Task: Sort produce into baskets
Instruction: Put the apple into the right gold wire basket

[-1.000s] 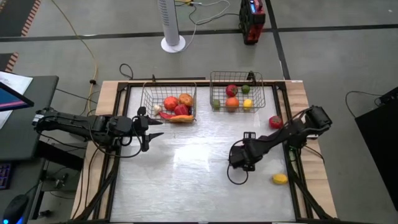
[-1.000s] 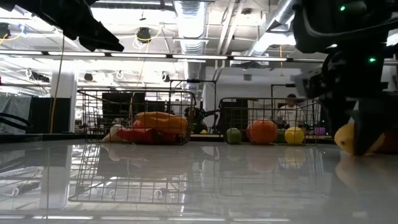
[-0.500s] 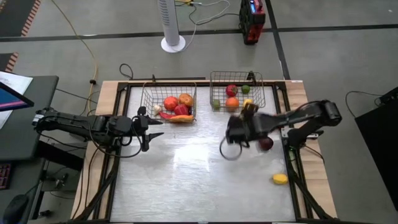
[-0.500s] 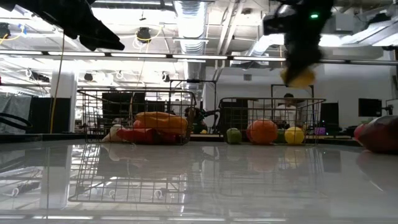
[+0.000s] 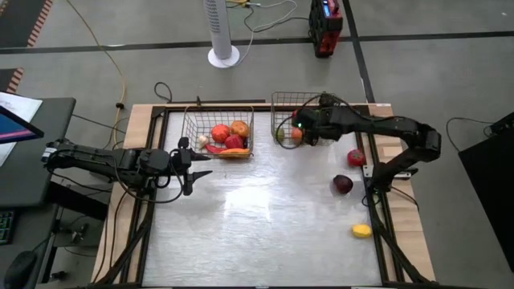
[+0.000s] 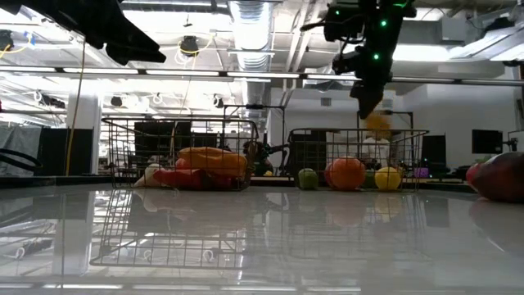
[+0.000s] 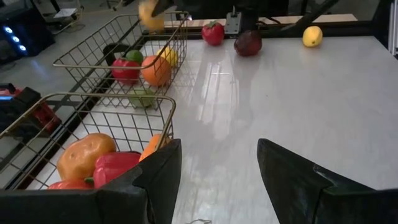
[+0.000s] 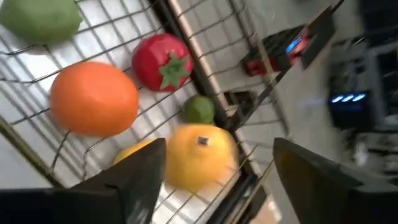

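The right gripper (image 8: 208, 180) stands with its jaws spread wide, and a yellow fruit (image 8: 199, 155) sits loose between them, apparently just let go and dropping. It hangs over the right basket (image 5: 331, 103) at the table's far edge. The left gripper (image 7: 217, 174) has its jaws partly apart and empty, waiting near the left basket (image 7: 118, 102) by the table's left edge.

The step in hand looks like a drop into the right basket. Next comes a reach for the pieces on the table (image 5: 257, 233): a red fruit (image 5: 355, 157), a dark purple one (image 5: 343, 185) and a yellow lemon (image 5: 361, 231), all near the right edge.

The low view shows the yellow fruit in mid-air just above the basket rim, which the overhead view hides under the arm.
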`<control>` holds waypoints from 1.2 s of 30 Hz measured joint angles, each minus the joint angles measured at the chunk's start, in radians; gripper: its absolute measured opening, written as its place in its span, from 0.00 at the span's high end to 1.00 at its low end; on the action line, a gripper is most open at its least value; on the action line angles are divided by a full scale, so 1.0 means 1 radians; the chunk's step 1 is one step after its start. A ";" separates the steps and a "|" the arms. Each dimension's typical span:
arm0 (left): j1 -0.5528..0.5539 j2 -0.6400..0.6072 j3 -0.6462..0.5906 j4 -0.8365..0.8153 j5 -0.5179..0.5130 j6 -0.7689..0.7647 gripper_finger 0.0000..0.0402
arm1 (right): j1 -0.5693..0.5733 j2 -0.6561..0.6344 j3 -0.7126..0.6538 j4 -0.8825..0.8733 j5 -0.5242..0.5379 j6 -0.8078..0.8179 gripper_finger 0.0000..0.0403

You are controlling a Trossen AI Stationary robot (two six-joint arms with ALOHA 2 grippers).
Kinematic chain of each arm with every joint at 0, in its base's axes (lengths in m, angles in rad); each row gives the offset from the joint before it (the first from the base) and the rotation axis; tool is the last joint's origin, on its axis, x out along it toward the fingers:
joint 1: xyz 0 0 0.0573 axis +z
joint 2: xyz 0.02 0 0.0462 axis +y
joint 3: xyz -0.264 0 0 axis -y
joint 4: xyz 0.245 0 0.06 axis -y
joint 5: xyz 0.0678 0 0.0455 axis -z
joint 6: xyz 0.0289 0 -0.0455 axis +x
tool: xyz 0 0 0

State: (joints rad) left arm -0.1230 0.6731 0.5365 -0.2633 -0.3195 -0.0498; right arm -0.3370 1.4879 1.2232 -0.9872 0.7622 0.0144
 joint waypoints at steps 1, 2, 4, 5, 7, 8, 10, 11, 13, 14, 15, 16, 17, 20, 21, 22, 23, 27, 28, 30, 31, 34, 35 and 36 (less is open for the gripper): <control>0.000 0.000 0.000 -0.002 0.000 0.000 0.50 | -0.011 -0.001 0.000 -0.003 -0.022 0.012 0.18; 0.000 0.000 0.000 -0.004 0.000 0.002 0.50 | -0.020 -0.005 0.000 -0.018 -0.044 0.026 0.15; 0.000 0.000 0.000 -0.006 0.000 0.004 0.50 | -0.026 -0.008 0.015 -0.089 -0.083 0.076 0.10; 0.000 0.000 0.000 -0.009 0.000 0.004 0.50 | -0.023 -0.008 0.031 -0.144 -0.103 0.117 0.08; 0.000 0.000 0.000 -0.011 0.000 0.004 0.50 | -0.009 -0.011 0.068 -0.264 -0.157 0.230 0.05; 0.000 0.000 0.000 -0.011 0.000 0.009 0.50 | 0.003 -0.012 0.079 -0.310 -0.192 0.288 0.05; 0.000 0.000 0.000 -0.011 -0.001 0.019 0.50 | 0.036 -0.013 0.084 -0.375 -0.276 0.396 0.05; 0.000 0.000 0.000 -0.011 -0.001 0.022 0.50 | 0.055 -0.012 0.079 -0.399 -0.325 0.438 0.05; 0.000 0.000 0.000 -0.011 -0.001 0.021 0.50 | 0.096 -0.012 0.054 -0.433 -0.412 0.515 0.05; 0.000 0.000 0.000 -0.011 -0.001 0.015 0.50 | 0.117 -0.012 0.036 -0.439 -0.452 0.548 0.05; 0.000 0.000 0.000 -0.012 0.000 0.010 0.50 | 0.135 -0.012 0.013 -0.438 -0.498 0.573 0.06; 0.000 0.000 0.000 -0.014 0.000 0.002 0.50 | 0.151 -0.012 -0.011 -0.437 -0.544 0.592 0.06; -0.001 0.000 0.000 -0.018 0.001 -0.007 0.50 | 0.167 -0.011 -0.039 -0.435 -0.581 0.609 0.06; -0.001 0.000 0.000 -0.038 0.025 -0.023 0.50 | 0.206 -0.011 -0.128 -0.439 -0.648 0.658 0.06; -0.001 0.000 0.000 -0.043 0.028 -0.023 0.50 | 0.217 -0.011 -0.156 -0.432 -0.667 0.677 0.06; -0.001 0.000 0.000 -0.046 0.030 -0.025 0.50 | 0.226 -0.011 -0.183 -0.425 -0.683 0.695 0.06; -0.001 0.000 0.000 -0.048 0.036 -0.028 0.50 | 0.234 -0.010 -0.208 -0.422 -0.691 0.715 0.06; -0.001 0.000 0.000 -0.054 0.036 -0.034 0.50 | 0.252 -0.010 -0.287 -0.388 -0.721 0.761 0.06; -0.001 0.000 0.000 -0.054 0.036 -0.034 0.50 | 0.251 -0.010 -0.303 -0.383 -0.733 0.767 0.06; -0.001 0.000 0.000 -0.054 0.035 -0.032 0.50 | 0.250 -0.011 -0.335 -0.364 -0.768 0.772 0.06; -0.001 0.000 0.000 -0.054 0.036 -0.030 0.50 | 0.250 -0.011 -0.351 -0.342 -0.793 0.774 0.06; -0.001 0.000 0.000 -0.054 0.035 -0.029 0.50 | 0.250 -0.011 -0.397 -0.276 -0.851 0.775 0.06; -0.001 0.000 0.000 -0.054 0.035 -0.027 0.50 | 0.251 -0.011 -0.412 -0.256 -0.859 0.775 0.06; -0.001 0.000 0.000 -0.054 0.035 -0.026 0.50 | 0.252 -0.011 -0.421 -0.241 -0.869 0.776 0.06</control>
State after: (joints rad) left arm -0.1241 0.6731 0.5365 -0.3176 -0.2845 -0.0758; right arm -0.0846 1.4773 0.8023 -1.2279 -0.1072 0.7905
